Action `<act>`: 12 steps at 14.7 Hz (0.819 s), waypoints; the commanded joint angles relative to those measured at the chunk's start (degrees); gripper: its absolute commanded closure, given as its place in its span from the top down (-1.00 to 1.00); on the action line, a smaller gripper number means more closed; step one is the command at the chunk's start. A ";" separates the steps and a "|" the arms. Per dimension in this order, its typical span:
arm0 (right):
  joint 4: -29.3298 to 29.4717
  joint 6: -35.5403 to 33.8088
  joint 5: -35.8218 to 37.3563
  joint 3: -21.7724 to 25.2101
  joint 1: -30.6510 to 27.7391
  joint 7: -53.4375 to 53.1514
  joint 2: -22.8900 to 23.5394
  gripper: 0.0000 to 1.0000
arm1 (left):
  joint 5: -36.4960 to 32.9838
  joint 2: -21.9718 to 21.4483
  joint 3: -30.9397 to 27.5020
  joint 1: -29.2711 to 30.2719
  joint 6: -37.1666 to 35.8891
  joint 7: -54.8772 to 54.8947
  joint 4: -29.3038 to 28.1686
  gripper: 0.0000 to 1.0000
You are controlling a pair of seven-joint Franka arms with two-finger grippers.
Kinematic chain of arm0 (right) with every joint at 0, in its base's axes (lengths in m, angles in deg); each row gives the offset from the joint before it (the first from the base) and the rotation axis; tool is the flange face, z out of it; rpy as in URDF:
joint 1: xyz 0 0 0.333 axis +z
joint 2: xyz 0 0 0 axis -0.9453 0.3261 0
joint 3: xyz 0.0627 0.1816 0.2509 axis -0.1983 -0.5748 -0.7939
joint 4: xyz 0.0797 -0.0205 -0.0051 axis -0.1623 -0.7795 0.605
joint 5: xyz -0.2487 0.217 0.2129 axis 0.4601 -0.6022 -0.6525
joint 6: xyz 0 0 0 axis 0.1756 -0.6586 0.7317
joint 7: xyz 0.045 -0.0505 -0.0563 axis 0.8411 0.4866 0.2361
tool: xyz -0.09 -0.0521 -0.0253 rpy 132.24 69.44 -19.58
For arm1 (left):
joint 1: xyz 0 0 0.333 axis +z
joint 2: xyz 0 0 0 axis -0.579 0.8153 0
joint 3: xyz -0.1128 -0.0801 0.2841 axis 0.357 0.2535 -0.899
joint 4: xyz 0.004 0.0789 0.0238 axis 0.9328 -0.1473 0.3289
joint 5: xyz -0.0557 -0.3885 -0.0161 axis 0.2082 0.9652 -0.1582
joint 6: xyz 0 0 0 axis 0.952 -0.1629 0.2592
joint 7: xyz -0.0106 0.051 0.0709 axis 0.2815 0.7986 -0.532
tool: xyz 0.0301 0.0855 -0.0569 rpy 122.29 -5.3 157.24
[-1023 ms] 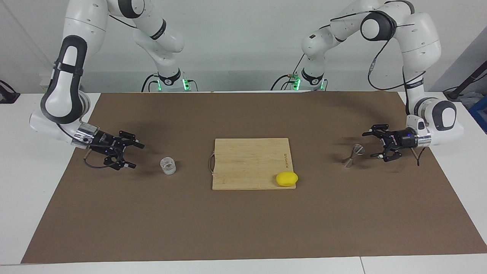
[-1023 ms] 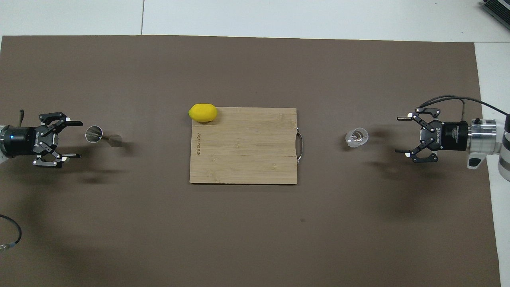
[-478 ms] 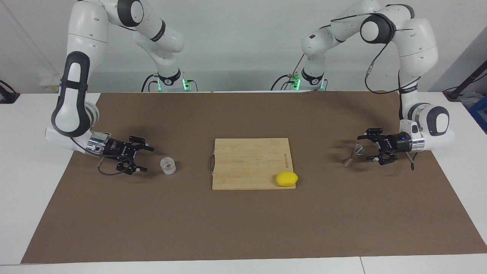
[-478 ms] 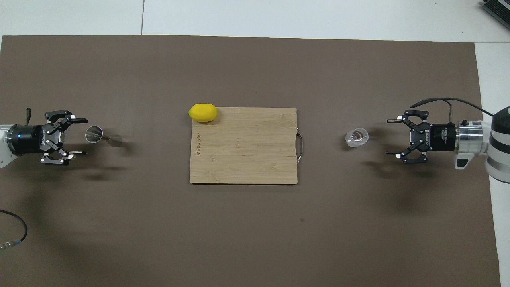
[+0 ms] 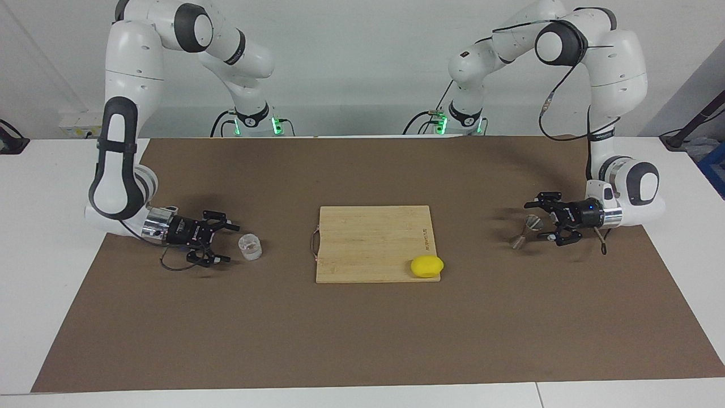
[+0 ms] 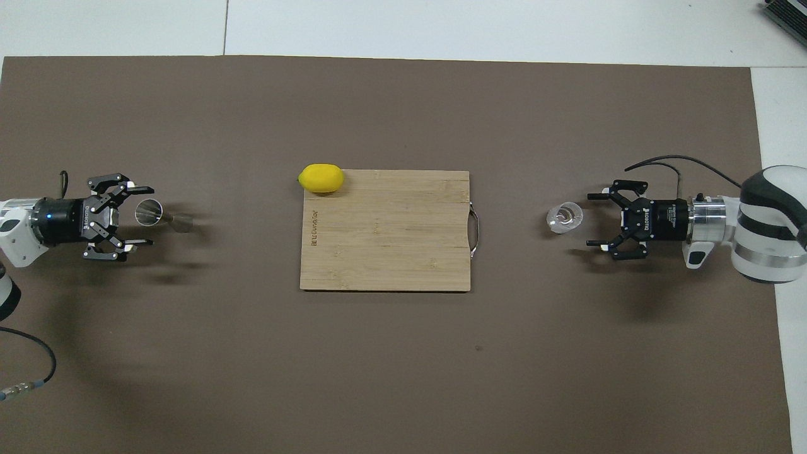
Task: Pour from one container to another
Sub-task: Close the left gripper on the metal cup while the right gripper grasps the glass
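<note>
White arms with black joint bands, silver wrist rings, black skeletal tools, trailing black cables, green-lit bases.

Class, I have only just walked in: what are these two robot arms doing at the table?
Each arm is reaching for a vessel. The right gripper, open, is low beside the glass cup without gripping it. The left gripper, also open, has its fingers either side of the metal jigger, not closed. A lemon lies on the cutting board between them. Nothing is poured.
</note>
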 commanded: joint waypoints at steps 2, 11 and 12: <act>2.23 -1.00 -1.70 -1.39 0.18 -0.35 2.14 1.00 | 1.21 -0.35 -0.38 -0.44 0.64 1.36 -0.97 0.82; 2.50 0.06 -3.55 -1.48 2.20 -0.17 2.93 1.00 | 1.21 -0.35 -0.38 -0.44 0.99 1.97 -1.05 0.26; 2.50 0.67 -3.46 -1.48 2.20 -0.17 2.93 1.00 | 1.21 -0.35 -0.38 -0.44 1.08 2.15 -1.05 0.20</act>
